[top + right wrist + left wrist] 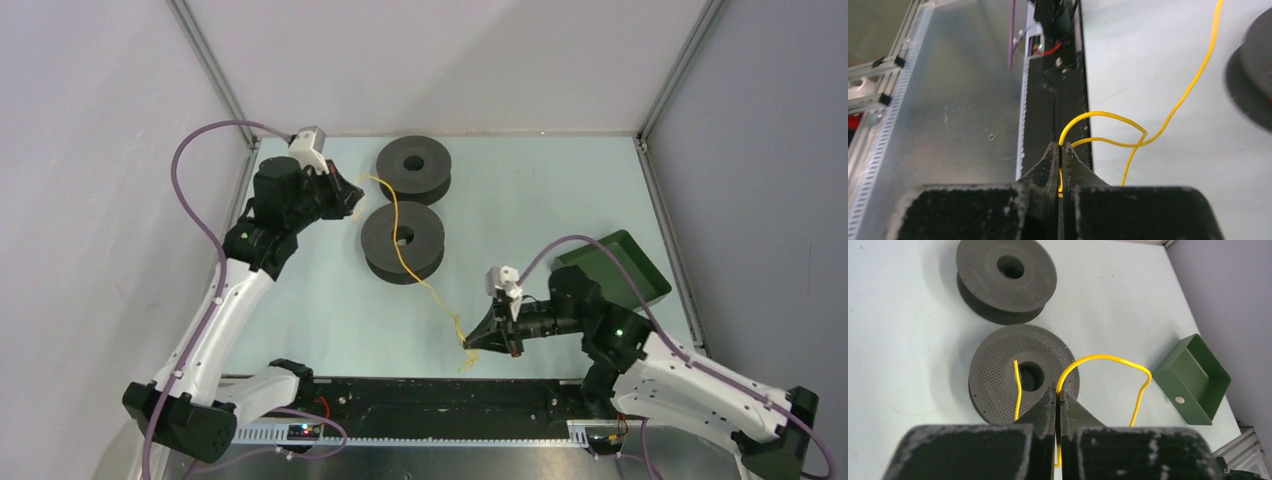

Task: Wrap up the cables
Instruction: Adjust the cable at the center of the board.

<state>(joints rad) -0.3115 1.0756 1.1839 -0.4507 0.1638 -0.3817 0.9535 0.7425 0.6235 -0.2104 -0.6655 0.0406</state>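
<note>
Close to the table's (pixel 300 320) near edge, the right gripper (pixel 470 343) is pinched together on a kinked end of the yellow cable (pixel 398 245), with a small loop springing out past its tips. That bite looks short, so any tug could pull the end free. The right arm reaches in low from the near right corner, its forearm level and pointing left. From there the cable hangs slack in the air above the nearer spool (pixel 380 235), not round its core. Tightening it this way would likely just draw it straight above the spool rather than wind it. Further back, toward the far left corner, the left gripper (pixel 357 195) is clamped on the cable's other stretch. The left arm runs up the left edge, its wrist turned rightward beside the farther spool (pixel 395 160). A short red wire shows.
</note>
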